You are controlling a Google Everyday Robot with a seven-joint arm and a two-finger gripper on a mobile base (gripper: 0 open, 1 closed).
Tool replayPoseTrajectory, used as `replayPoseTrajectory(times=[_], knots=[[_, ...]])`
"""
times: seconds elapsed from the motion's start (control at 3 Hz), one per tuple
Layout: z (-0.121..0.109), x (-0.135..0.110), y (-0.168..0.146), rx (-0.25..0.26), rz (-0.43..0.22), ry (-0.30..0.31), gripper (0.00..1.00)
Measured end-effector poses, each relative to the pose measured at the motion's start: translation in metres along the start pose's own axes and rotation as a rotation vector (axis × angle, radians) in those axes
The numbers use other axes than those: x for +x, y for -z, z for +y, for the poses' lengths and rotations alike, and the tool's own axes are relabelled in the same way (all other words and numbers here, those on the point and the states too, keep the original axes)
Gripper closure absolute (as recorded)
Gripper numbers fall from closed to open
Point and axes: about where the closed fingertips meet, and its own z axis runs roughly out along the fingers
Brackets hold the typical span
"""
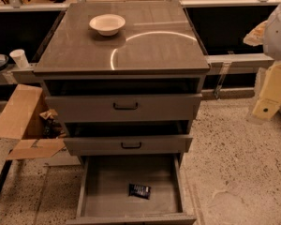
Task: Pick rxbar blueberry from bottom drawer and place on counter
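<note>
The rxbar blueberry (139, 190) is a small dark bar with pale print. It lies flat on the grey floor of the bottom drawer (103, 191), which is pulled wide open, a little right of its middle and towards the front. The counter (145, 50) is the glossy grey-brown cabinet top with a bright curved light streak. My gripper (270, 95) shows as a pale yellow part at the right edge under the white arm shell (278, 27). It is level with the top drawer, well to the right of the cabinet and far from the bar.
A white bowl (107, 24) stands at the back left of the counter. The two upper drawers with black handles (125, 106) are partly pulled out over the bottom drawer's rear. An open cardboard box (23, 121) lies on the floor at left. A paper cup (19, 58) stands on a bench at left.
</note>
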Motion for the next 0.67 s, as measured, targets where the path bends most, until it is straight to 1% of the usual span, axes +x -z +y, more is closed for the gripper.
replayPoseTrajectory(times=[0.33,0.67], knots=[[0.0,0.0,0.0,0.002,-0.002,-0.001,0.0],[-0.002,-0.002,-0.041,-0.041,-0.042,-0.006,0.0]])
